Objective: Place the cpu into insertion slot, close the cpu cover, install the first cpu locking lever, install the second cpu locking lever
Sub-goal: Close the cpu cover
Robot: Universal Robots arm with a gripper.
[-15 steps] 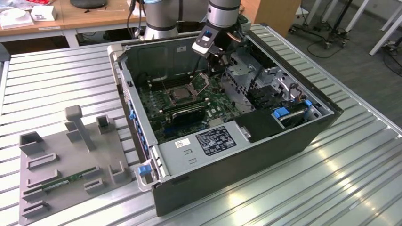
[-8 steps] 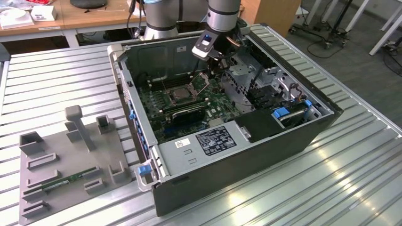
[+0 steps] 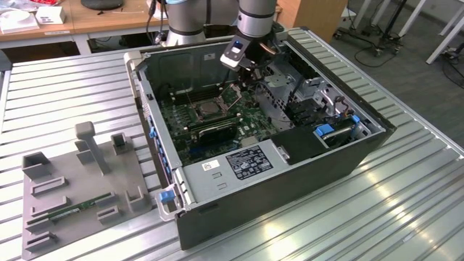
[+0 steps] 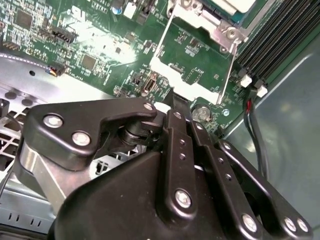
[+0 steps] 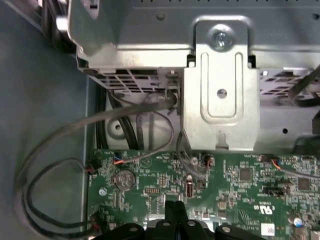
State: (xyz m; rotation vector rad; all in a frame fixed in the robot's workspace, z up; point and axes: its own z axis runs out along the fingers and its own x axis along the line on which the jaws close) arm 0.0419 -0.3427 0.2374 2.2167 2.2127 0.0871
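Tool (image 4: 175, 98) at tilted-open cpu cover (image 4: 200, 85)

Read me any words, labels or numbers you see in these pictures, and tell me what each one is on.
None of the print can be read.
Large label on the silver panel, exterior view: print too small.
Small white sticker beside it: too small.
White markings on the motherboard, first wrist view: too small to read.

So the arm (image 3: 257, 15) hung pretty much vertical; the gripper (image 3: 244, 76) pointed down, angled a bit toward the exterior view's left; its black fingers (image 4: 178, 125) were pinched together at the tips.
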